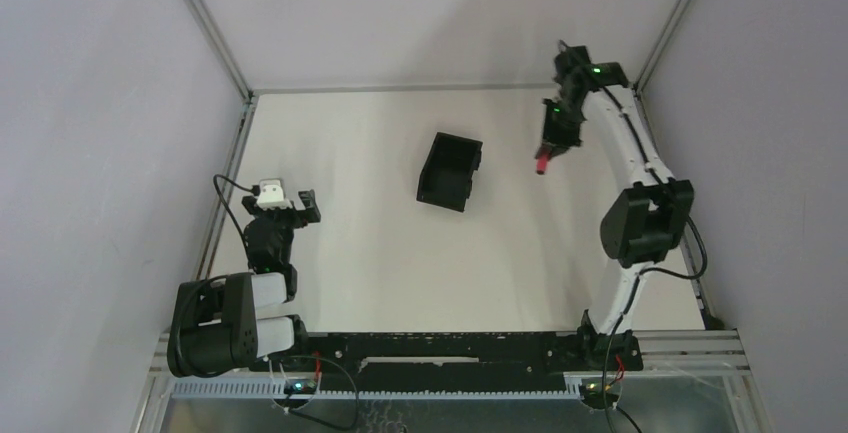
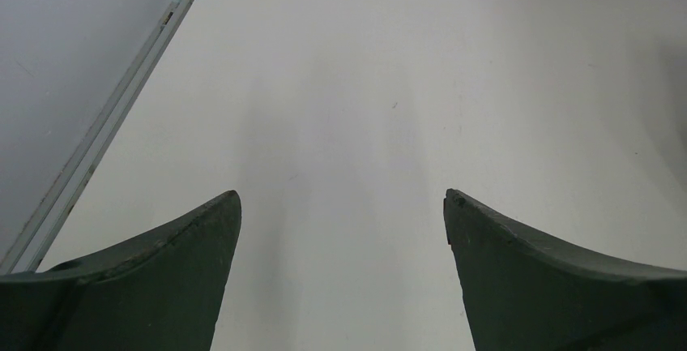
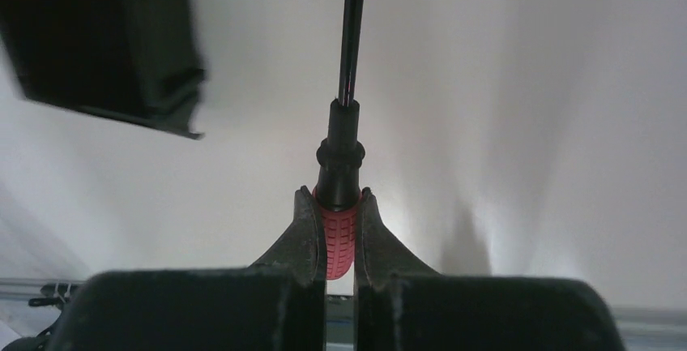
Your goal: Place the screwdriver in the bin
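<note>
- Top external view, left side: the left gripper (image 1: 297,205) sits low over the near-left part of the table (image 1: 380,253), well apart from both task things. In the left wrist view its fingers (image 2: 182,246) are spread wide with only bare table between them, so this claw is released and holds nothing. I judge it has no part in the job at this moment.
- Middle: the bin (image 1: 458,141) stands on the table a little toward the far side, its open top facing up. Nothing can be seen inside it, so the placing is not yet done.
- Right of the bin: the screwdriver (image 1: 543,163) is in the grasp of the right gripper (image 1: 549,151), beside the bin but not touching it and not over its opening.
- Right wrist view: the right gripper (image 3: 339,205) is clenched on the red handle, and the dark shaft of the screwdriver (image 3: 341,152) points straight away from the claw. The bin (image 3: 105,35) shows blurred at the upper left of that view, off to one side of the shaft.
- Judged progress: the pickup looks complete and the grip looks centred and firm. What remains is to bring the tool leftward over the bin's opening, lower it, and release it inside.
</note>
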Action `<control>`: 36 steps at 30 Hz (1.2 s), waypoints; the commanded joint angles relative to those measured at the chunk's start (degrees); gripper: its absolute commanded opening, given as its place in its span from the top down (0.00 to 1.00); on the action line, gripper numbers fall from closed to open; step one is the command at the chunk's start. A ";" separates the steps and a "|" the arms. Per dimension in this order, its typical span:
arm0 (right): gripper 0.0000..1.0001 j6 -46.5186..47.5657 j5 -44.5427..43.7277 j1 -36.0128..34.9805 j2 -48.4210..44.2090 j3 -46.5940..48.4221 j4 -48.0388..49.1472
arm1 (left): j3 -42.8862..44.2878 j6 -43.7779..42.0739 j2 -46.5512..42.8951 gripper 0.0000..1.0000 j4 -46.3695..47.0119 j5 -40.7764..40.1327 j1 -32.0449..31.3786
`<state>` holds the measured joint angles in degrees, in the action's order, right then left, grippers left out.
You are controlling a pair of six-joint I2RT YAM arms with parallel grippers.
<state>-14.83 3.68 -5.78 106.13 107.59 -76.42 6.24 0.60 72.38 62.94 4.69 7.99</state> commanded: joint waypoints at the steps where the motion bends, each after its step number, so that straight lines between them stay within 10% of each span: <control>1: 1.00 -4.33 2.20 -11.06 6.19 10.32 4.51 | 2.64 0.37 0.01 0.00 2.54 0.23 -0.34; 8: 1.00 -2.68 -0.74 -22.28 21.56 29.32 4.28 | 2.66 0.36 0.03 0.00 2.58 0.25 -0.34; 21: 1.00 0.21 -6.74 -27.53 24.84 13.77 13.76 | 2.67 0.36 0.04 0.00 2.61 0.30 -0.34; 27: 0.53 -0.36 -6.85 -27.67 23.57 12.56 16.72 | 2.69 0.36 0.04 0.00 2.61 0.23 -0.33; 36: 0.52 -2.04 -8.60 -28.14 15.15 12.64 20.29 | 2.68 0.37 0.02 0.00 2.63 0.23 -0.34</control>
<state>-15.77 -2.83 -33.10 130.15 118.91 -59.96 6.24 0.60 72.38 62.94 4.69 7.99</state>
